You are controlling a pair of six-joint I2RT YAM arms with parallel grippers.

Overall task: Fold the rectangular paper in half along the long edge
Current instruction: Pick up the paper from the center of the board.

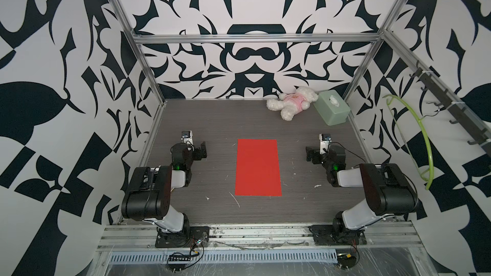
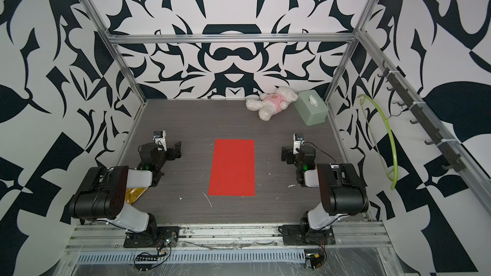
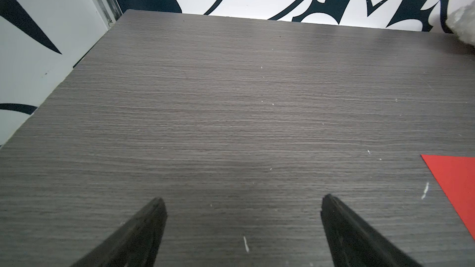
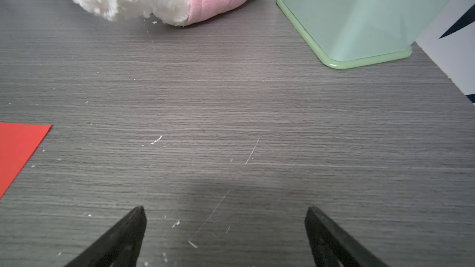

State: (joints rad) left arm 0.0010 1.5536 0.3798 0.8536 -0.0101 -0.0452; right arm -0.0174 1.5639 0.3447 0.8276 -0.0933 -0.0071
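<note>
Looking for the rectangular paper (image 1: pixel 258 168) first: where is it?

Flat on the table (image 1: pixel 212 118), about the middle, with its long edges running away from the robot. It lies between the two claws, apart from both. In both top views it looks smooth, with no crease and no lifted corner.

And the claws?

The left claw (image 3: pixel 241 201) stands wide open over bare table, with nothing between its fingers. The right claw (image 4: pixel 225 210) is the same, spread and empty. Each wrist view catches only a red corner of the sheet off to one side.

So which step is this?

The very start, I'd say. No approach has begun and nothing of the fold is done.

What does the next move call for?

My guess is that one claw goes to the long edge nearest it and works under it. That is the hard bit, because a thin sheet lying flush offers no lip, so the edge may need nudging until it buckles up. The other claw would best pin the far half so the sheet does not skate. Then the lifted edge crosses to meet the opposite long edge, corners matched, before the crease is pressed.

Anything in the way?

The white plush bear (image 1: pixel 292 102) and the pale green box (image 1: pixel 332 108) lie at the far right corner, well apart from the paper.
</note>
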